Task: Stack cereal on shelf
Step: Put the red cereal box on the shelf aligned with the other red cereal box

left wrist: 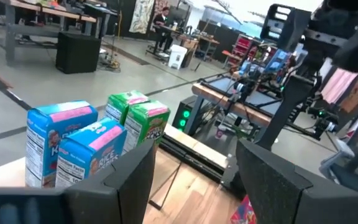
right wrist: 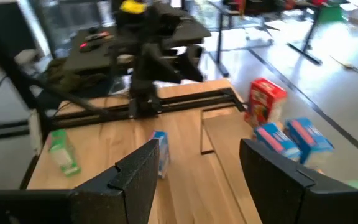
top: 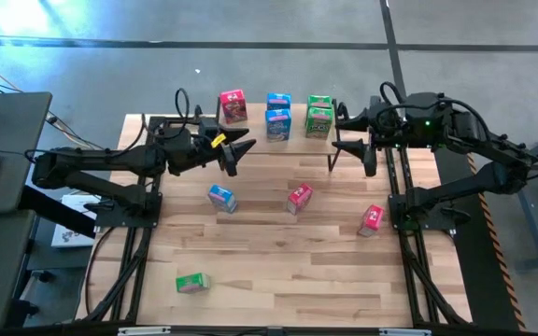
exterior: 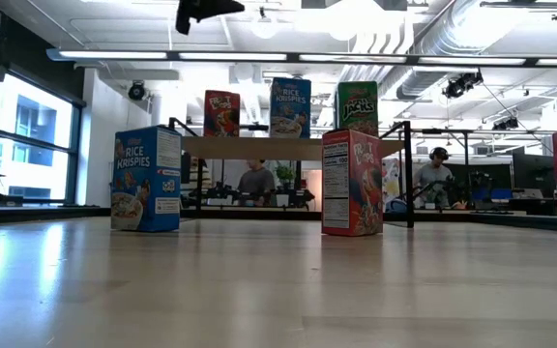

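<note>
Left end effector (top: 241, 152) near "Rice Krispies" (exterior: 147, 179)

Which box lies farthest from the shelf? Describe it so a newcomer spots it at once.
Start at the big wooden table and find the small shelf at its far edge, where five boxes stand. Go to the opposite, near edge, on the left arm's side: a green box lies there alone. It is the only green box off the shelf; the other loose ones are blue or red.

open-plan lab: exposed ceiling ducts (exterior: 472, 39), workbenches (left wrist: 55, 9), concrete floor (top: 250, 56).
</note>
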`<action>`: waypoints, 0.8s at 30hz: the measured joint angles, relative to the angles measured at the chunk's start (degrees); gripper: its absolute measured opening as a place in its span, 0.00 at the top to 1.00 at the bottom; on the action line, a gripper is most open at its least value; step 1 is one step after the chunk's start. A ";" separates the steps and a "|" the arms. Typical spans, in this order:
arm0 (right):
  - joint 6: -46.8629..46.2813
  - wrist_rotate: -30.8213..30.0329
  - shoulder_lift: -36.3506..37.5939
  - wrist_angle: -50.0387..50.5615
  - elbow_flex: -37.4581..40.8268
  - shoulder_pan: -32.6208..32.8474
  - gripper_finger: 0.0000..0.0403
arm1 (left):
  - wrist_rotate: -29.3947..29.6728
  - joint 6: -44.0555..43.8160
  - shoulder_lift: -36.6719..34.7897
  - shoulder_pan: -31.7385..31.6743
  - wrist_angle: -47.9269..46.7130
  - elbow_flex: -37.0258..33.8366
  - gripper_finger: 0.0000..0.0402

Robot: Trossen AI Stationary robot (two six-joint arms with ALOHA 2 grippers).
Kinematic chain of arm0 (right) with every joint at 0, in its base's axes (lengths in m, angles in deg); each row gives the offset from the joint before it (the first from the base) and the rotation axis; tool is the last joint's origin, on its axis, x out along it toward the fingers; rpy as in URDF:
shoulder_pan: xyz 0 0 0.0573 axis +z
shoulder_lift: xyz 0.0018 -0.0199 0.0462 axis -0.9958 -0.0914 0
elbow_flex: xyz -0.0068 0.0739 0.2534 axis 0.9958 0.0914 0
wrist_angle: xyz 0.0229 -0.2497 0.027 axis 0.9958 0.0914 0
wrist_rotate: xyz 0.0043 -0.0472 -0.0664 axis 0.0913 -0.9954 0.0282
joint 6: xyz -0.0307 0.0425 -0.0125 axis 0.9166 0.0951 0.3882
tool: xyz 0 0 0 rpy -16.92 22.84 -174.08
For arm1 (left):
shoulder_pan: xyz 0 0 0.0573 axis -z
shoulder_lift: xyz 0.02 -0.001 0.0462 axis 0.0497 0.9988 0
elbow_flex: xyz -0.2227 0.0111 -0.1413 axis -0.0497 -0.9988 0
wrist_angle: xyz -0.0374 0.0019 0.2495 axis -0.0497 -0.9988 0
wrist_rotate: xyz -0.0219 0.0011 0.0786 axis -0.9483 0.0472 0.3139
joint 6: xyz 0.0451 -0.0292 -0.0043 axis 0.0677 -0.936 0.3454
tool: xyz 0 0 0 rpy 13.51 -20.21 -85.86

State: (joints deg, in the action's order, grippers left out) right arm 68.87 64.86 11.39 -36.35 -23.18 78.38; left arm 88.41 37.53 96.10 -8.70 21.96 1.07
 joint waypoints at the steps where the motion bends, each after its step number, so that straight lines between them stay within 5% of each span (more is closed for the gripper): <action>1: 0.98 0.95 0.00 -0.23 0.01 0.00 0.46 | 0.00 0.02 -0.36 -0.02 -0.06 0.00 0.46; 24: 2.43 1.09 -9.22 2.72 0.01 3.92 0.41 | -0.04 6.11 -6.71 -0.06 -7.28 0.02 0.46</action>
State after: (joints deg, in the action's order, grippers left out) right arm 71.30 65.95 2.16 -33.62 -23.17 82.30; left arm 88.38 43.64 89.39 -8.76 14.68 1.09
